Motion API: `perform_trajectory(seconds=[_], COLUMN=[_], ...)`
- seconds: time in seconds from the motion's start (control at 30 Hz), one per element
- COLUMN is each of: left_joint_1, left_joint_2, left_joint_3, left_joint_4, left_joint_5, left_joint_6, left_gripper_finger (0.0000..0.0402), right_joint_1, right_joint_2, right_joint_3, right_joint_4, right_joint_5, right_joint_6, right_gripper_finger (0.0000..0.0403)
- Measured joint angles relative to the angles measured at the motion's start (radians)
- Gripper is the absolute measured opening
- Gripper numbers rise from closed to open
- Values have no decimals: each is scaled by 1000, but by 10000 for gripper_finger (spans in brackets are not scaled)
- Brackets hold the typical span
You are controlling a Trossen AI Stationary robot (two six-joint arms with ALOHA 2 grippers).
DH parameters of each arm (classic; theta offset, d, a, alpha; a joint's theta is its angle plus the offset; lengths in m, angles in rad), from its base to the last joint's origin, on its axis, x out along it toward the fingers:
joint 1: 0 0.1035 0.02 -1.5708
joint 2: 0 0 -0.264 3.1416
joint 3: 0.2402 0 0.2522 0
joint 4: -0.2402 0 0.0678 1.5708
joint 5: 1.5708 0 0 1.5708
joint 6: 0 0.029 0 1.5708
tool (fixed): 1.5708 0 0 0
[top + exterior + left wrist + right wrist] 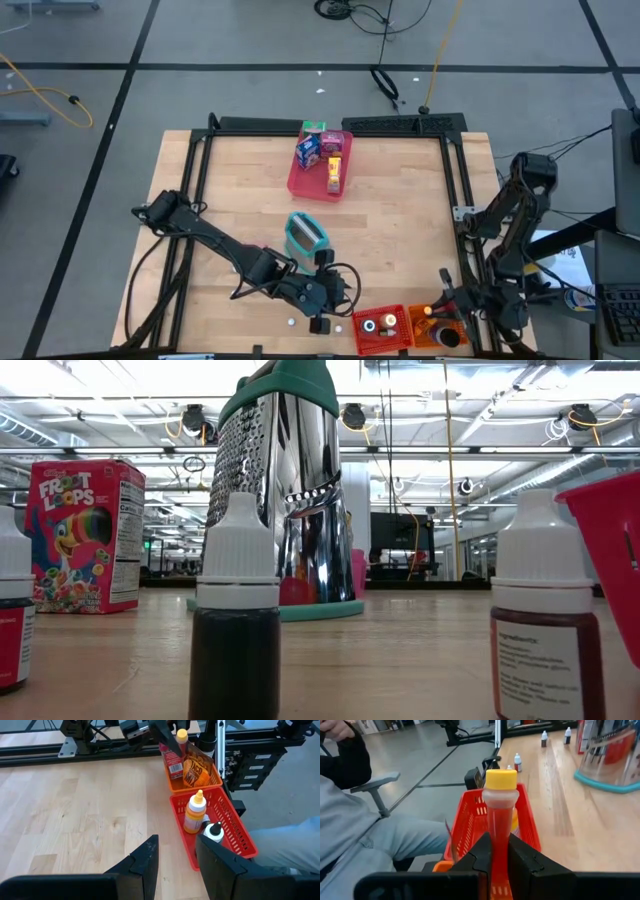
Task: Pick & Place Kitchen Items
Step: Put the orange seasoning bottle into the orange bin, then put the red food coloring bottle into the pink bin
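My right gripper [499, 845] is shut on a small bottle [500, 800] of red liquid with a yellow-orange cap, by the orange bin [192, 782] at the table's near right corner. The orange bin holds an orange packet [192, 772]. My left gripper [175, 845] hangs open and empty over the table just left of the red bin [235, 827]. In that bin stand a yellow-capped bottle [194, 815] and a small white-and-black item [214, 831]. Several packets [322, 152] lie on the pink tray [300, 183] at the far middle. My right gripper pinches the bottle's body [499, 827], below its shoulder, between its two fingers. The bottle stands upright, its neck and cap above the fingertips [482, 847]. The fingers hide its lower end, so whether it rests on anything cannot be told.
A chrome grater with a teal top [305, 235] stands mid-table. Small white-capped dropper bottles [235, 630] [545, 620] stand near the front edge. A seated person [370, 830] is beyond the near right corner.
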Motion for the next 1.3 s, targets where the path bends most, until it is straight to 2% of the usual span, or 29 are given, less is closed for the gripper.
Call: perform_trajectory(seconds=[0.3,0.8,1.03,1.17,1.3], left_joint_1=[-1,-1,-1,-5,-17], left_joint_2=[0,0,1,1,1], left_joint_3=[0,0,0,0,0], left_joint_4=[-9,-10,-30,-79,-158], left_joint_5=[0,0,0,0,1], left_joint_6=[-2,0,-1,-29,-90], left_gripper_finger=[131,132,132,132,132], right_joint_1=[15,-1,-1,-1,-1], right_joint_2=[57,57,57,57,57], right_joint_3=[0,0,0,0,0], right_joint_4=[18,21,24,60,168], right_joint_5=[1,3,4,4,5], right_joint_6=[31,45,42,-5,-128], right_gripper_finger=[36,123,138,136,135])
